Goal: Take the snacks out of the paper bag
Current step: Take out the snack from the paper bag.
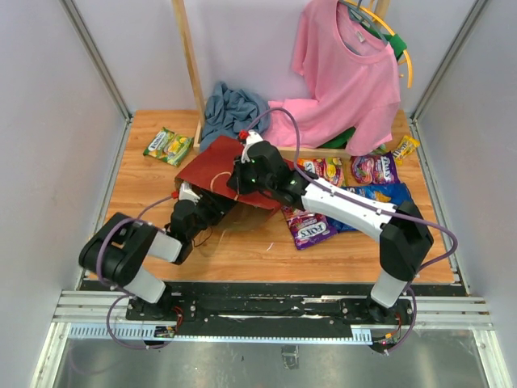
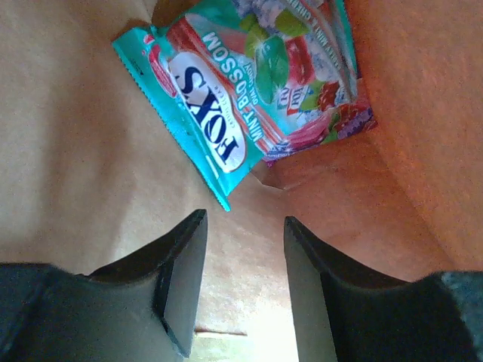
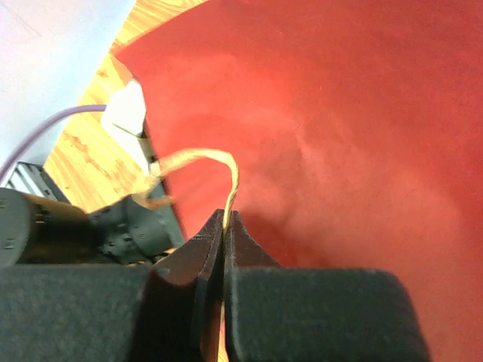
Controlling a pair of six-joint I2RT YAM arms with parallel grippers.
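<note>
Pinching the twine handle [image 3: 198, 158] of the paper bag [image 3: 339, 113], my right gripper [image 3: 226, 226] is pressed together on it while the bag lies on the counter [image 1: 242, 250]. My left gripper [image 2: 245, 260] reaches inside, spread and empty, just short of a teal snack packet [image 2: 215, 113]. If the twine slips, the bag may sag over it.

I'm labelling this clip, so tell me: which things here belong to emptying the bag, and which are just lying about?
Job: paper bag; twine handle, pinched by the right gripper; teal packet inside the bag, ahead of the open left gripper; purple packet, blue chip bag and green-yellow packet on the table.
Lying about: pink shirt; blue-grey cloth; wooden rack.
</note>
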